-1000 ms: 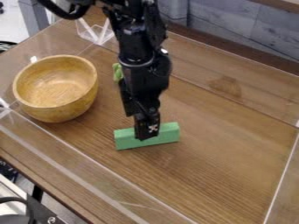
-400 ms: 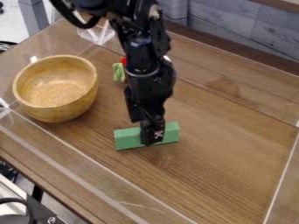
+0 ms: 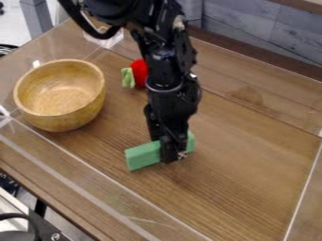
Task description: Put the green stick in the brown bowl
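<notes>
Camera view: black robot gripper (image 3: 172, 151) straddles the flat matte-green rectangular stick (image 3: 146, 157) on the brown wooden table (image 3: 243, 181); firmness of grip cannot be told. Stick lies outside the round light-brown wooden bowl (image 3: 59, 95).

Before me I count one brown bowl (image 3: 59, 95); one green stick (image 3: 145, 156); one red toy fruit (image 3: 135, 71); one table (image 3: 239, 151).

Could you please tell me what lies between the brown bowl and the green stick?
Only bare wooden tabletop shows between the brown bowl and the green stick in the camera view.
</notes>
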You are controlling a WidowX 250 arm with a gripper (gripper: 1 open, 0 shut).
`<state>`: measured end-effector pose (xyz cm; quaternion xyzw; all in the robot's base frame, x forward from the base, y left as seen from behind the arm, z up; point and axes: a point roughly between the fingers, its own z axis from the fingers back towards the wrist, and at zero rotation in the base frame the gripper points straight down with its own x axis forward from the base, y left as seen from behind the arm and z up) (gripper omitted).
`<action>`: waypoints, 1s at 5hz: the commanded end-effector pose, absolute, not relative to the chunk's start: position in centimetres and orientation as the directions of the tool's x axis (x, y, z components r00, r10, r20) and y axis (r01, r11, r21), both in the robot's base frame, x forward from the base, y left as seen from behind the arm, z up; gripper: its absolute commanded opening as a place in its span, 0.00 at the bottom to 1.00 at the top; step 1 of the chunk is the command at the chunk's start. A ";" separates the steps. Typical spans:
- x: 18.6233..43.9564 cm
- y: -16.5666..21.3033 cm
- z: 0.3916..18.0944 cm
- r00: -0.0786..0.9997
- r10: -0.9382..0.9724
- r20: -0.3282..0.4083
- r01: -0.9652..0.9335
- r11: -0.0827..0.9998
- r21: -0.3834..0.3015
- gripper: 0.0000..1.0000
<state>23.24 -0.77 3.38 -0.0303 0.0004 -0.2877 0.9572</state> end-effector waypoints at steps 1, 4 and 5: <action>24.3 -0.5 4.0 0.825 -0.563 0.055 0.565 0.824 -0.046 1.00; 24.2 -0.1 2.5 0.785 -0.617 0.047 0.619 0.783 -0.063 1.00; 24.2 0.4 2.5 0.798 -0.601 0.048 0.603 0.795 -0.064 0.00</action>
